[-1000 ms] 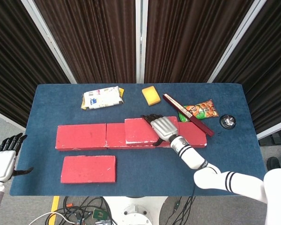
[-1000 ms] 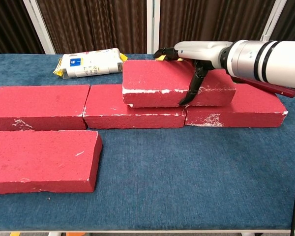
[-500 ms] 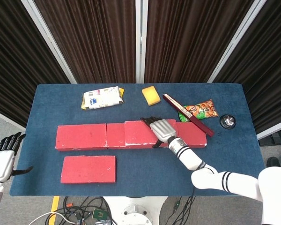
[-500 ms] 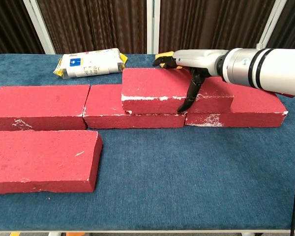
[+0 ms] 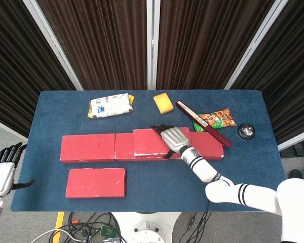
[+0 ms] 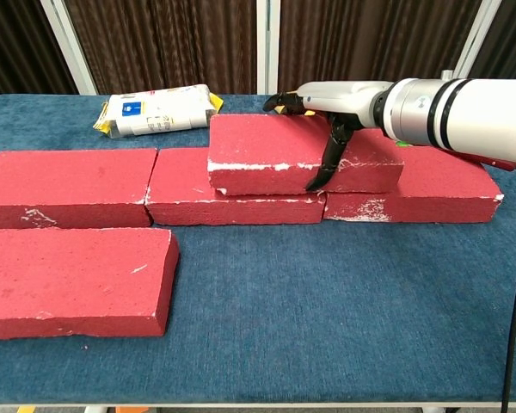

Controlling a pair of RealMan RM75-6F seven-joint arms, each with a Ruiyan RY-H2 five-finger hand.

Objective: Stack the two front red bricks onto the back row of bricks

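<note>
1. Right hand (image 6: 327, 107): grasps the stacked red brick (image 6: 275, 155), palm flat over its top, thumb down the front face, the other fingertips hooked over the far edge; the same hand (image 5: 173, 139) shows from above in the head view
2. Stacked red brick: rests on the back row of bricks (image 6: 69, 185), bridging the seam between the row's middle and right bricks; from the head view (image 5: 149, 142) it sits near the middle of the table
3. Back row of bricks: three red bricks set end to end, running left to right across the middle of the blue table (image 5: 157, 192)
4. Front red brick (image 6: 73, 280): lies flat at the table's front-left, just before the left brick of the row, with a narrow strip of cloth between
5. Left hand (image 5: 2, 169): beyond the table's left edge, fingers apart and holding nothing
6. Along the back edge: a white packet (image 5: 110, 105) to the left, a yellow sponge (image 5: 163, 103) near the centre
7. Toward the back-right corner: a dark red stick (image 5: 202, 123) lying aslant across an orange snack bag (image 5: 219, 117), and a small black round object (image 5: 246, 131)
</note>
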